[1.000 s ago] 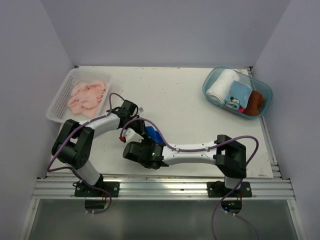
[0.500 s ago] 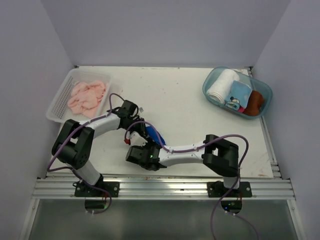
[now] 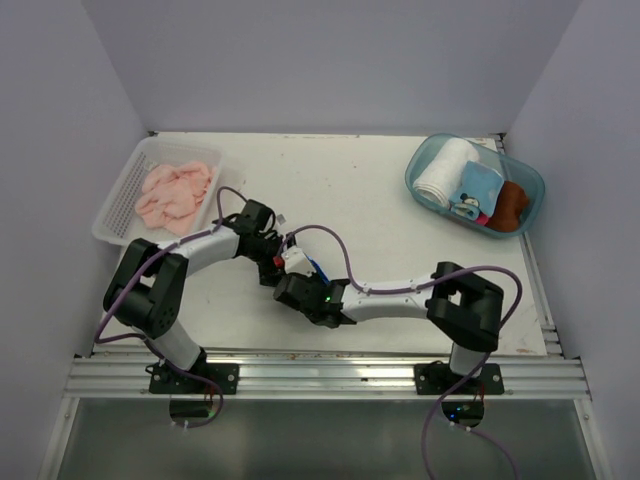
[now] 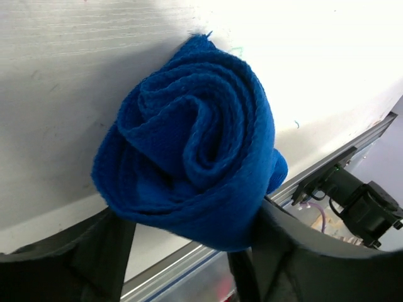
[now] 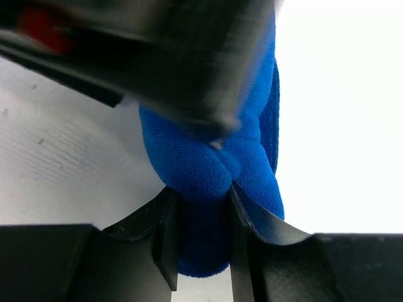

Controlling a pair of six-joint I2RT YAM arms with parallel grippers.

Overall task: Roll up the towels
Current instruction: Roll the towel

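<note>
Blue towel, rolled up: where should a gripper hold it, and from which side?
Take the blue towel across its rolled body, one finger on each curved flank, coming end-on at the spiral face. That likely presses the layers together; pinching the loose outer edge alone would probably unwind it.

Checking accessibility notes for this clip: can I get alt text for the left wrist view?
A rolled blue towel, spiral end toward the camera, lies on the white table between the left tool's spread fingers; whether they squeeze it is unclear.
</note>
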